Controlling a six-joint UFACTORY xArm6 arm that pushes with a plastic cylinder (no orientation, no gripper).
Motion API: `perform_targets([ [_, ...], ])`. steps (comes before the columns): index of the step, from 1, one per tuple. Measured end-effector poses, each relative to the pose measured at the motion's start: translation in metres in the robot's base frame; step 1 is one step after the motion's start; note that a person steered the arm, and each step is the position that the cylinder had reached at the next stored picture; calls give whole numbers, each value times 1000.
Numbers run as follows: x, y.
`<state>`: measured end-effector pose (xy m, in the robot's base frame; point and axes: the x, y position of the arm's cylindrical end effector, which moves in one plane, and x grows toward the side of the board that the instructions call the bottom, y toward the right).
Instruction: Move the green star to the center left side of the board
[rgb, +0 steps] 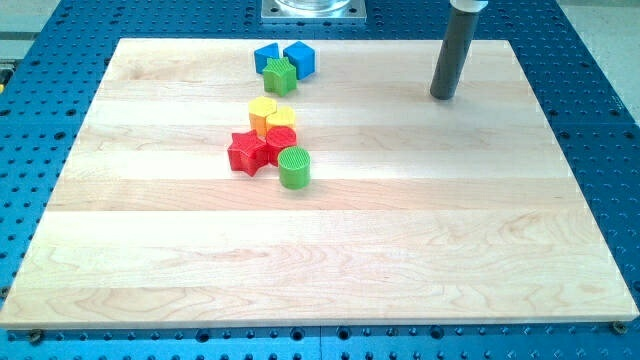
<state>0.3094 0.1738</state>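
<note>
Green star (281, 76) sits near the view's top, left of centre, on the pale wooden board (330, 250). Ribbed top face, stubby points. It touches two blue blocks behind it: a flat one (266, 55) at its upper left, shape hard to make out from here, possibly a wedge or moon, and a blue cube (300, 58) at its upper right, corner turned toward the camera.

Below that, apart from the star group, a second cluster, all packed edge to edge. Left to right: red star (247, 152), ribbed like the green one; yellow round-ish block (262, 110) and a second yellow block (281, 120) just beside it, outlines blur together; red round block (282, 138) wedged between the yellows and the pieces below; green cylinder (295, 167), upright, grooved top, at the cluster's lower right.

Board is light maple-look planks with visible seams, lying on a blue perforated metal table (600, 60).

My tip (442, 97) is well to the view's right of all blocks, near the board's top edge, touching nothing. Smooth dark grey rod, upright. No fingers on this rig, just the rod, so nothing is held.
</note>
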Motion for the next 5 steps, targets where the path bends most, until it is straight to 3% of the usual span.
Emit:
perform_targets([
  [3,2,-2],
  [5,36,-5],
])
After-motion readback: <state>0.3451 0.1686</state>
